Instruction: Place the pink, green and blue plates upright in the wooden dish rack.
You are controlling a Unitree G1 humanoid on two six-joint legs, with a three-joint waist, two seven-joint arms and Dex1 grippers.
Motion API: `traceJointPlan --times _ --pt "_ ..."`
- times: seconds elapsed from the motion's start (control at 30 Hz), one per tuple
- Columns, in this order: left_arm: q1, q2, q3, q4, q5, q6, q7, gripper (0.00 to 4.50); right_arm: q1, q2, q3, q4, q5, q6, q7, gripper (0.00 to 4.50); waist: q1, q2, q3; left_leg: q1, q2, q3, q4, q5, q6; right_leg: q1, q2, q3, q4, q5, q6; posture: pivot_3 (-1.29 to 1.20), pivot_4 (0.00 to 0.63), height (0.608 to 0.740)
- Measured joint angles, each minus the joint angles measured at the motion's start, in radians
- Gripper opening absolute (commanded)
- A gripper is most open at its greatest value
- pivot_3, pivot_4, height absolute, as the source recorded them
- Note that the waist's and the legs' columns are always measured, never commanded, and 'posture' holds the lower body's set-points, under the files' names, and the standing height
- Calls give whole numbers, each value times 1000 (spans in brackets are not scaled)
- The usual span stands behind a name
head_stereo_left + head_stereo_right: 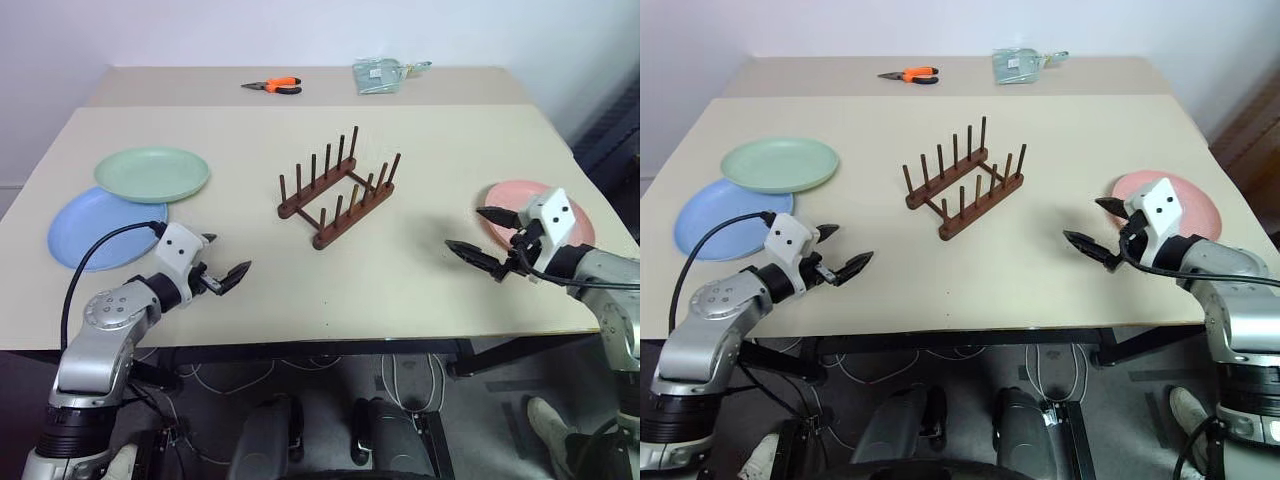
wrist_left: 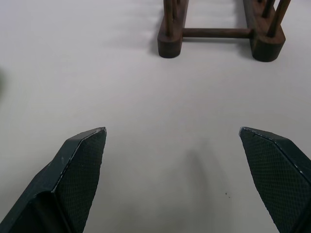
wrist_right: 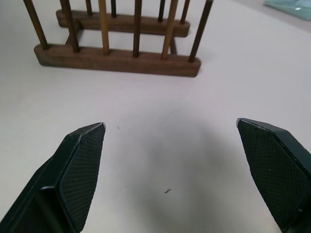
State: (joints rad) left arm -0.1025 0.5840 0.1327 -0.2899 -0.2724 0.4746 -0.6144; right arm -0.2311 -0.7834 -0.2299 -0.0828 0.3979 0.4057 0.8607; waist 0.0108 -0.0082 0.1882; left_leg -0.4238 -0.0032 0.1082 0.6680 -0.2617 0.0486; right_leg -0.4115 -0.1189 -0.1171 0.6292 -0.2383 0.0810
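The wooden dish rack stands in the middle of the table with no plate in it. At the far left the green plate lies flat, its near rim overlapping the blue plate. At the right edge lies the pink plate, flat and partly hidden behind my right gripper. That gripper is open, hovers just left of the pink plate and points toward the rack. My left gripper is open too. It hangs near the front edge, right of the blue plate, and faces the rack's near end.
Orange-handled pliers and a pale green packet lie at the far side of the table. The beige tabletop ends just below both grippers, and the right edge runs close to the pink plate.
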Motion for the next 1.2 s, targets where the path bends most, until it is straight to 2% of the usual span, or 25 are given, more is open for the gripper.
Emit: traceJointPlan --times 0.33,0.43,0.6,0.77,1.03,1.13,1.2 --pt "56 -38 -31 -85 1 27 46 4500 -45 20 39 46 -31 -41 -6 4430 3 0 0 0 0 0 0 0 0 0 0 0 0 0 0 0 150 740" --pt "46 -45 -78 -101 3 38 46 4500 -32 21 38 28 -31 -40 -15 4430 3 0 0 0 0 0 0 0 0 0 0 0 0 0 0 0 150 740" --pt "-22 -123 -188 -78 21 41 56 4500 41 30 38 -58 -19 -17 -31 4430 3 0 0 0 0 0 0 0 0 1 0 0 0 0 0 0 150 740" --pt "-130 -190 -283 40 85 44 100 4500 85 41 40 -158 60 94 -24 4430 2 0 0 0 0 0 0 0 0 0 1 0 0 0 0 0 150 740" --pt "-387 -359 -384 391 178 -33 121 4500 136 101 71 -340 66 147 -130 4430 17 0 -1 -1 -1 0 2 -1 2 1 1 -1 0 0 1 0 150 740" --pt "-443 -399 -396 492 199 -87 108 3703 156 110 79 -373 59 161 -168 4500 25 0 -1 -1 -1 0 3 -1 2 1 1 -1 0 0 1 0 150 740" --pt "-465 -410 -392 538 203 -116 98 2781 157 117 91 -394 55 167 -188 4500 27 0 -1 -1 -1 0 4 -1 2 1 0 -1 1 0 1 0 150 740"
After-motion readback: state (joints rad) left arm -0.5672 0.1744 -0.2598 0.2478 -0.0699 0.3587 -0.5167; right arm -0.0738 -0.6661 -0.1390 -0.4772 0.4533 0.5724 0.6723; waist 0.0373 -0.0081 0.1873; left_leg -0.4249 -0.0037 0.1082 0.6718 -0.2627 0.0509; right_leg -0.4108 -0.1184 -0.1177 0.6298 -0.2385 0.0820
